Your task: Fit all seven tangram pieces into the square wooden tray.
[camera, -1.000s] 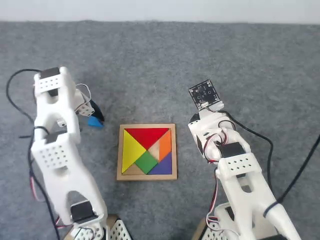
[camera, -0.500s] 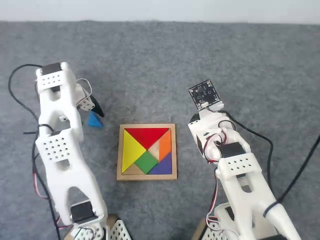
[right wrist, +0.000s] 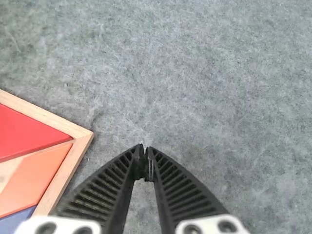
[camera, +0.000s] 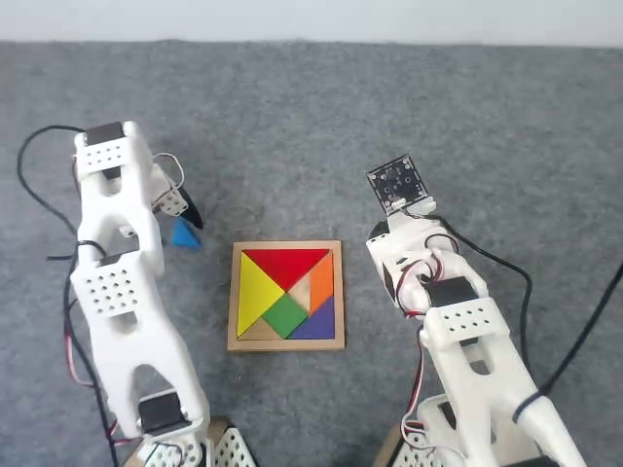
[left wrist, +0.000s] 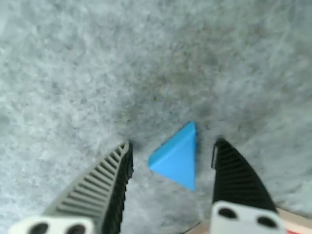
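Whole table is covered in grey felt [camera: 389,107], kinda fuzzy and mottled up close, and there's just a pale strip [camera: 311,19] of wall or whatever along the far edge past it.

The square wooden tray [camera: 286,246] sits in the middle between the two arms. Inside it: red triangle [camera: 285,263] along the far side, yellow triangle [camera: 251,292] on the left, green square [camera: 285,314] near the front, orange piece [camera: 322,282] on the right, purple triangle [camera: 319,323] in the front right corner. Bare wood shows in two gaps, one mid-tray and one at the front left corner.

The blue triangle [camera: 183,233] lies flat on the felt, off the tray's far left corner. The left gripper [left wrist: 173,144] is down over it with jaws apart, one finger on each side of the piece, not touching it as far as I can see.

The right gripper [right wrist: 145,148] hangs over bare felt just off the tray's right side [right wrist: 39,116], jaws pressed together with nothing between them.
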Motion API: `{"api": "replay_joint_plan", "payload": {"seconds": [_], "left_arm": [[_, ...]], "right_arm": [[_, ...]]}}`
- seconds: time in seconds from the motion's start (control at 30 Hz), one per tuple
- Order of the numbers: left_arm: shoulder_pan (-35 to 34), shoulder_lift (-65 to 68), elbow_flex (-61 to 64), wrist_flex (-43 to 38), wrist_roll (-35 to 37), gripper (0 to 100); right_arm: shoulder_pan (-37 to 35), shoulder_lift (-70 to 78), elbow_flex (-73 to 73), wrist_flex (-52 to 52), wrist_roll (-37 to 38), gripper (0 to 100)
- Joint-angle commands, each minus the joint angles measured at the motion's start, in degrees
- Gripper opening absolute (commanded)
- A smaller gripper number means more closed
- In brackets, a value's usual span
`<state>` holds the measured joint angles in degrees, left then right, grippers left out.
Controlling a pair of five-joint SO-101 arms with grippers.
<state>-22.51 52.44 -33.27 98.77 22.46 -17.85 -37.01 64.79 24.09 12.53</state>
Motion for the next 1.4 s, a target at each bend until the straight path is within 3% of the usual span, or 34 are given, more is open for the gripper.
{"api": "replay_joint_plan", "payload": {"seconds": [0.0, 0.23, 1.37], "left_arm": [[0.7, 0.8, 3.7, 0.7, 2.9, 24], [0.8, 0.7, 4.1, 0.7, 5.1, 17], [4.1, 0.7, 4.2, 1.5, 3.3, 11]], "right_arm": [[-0.1, -2.2, -0.4, -1.1, 0.5, 0.7], [-0.1, -2.2, -0.4, -1.1, 0.5, 0.7], [-0.1, -2.2, -0.4, -1.1, 0.5, 0.7]]}}
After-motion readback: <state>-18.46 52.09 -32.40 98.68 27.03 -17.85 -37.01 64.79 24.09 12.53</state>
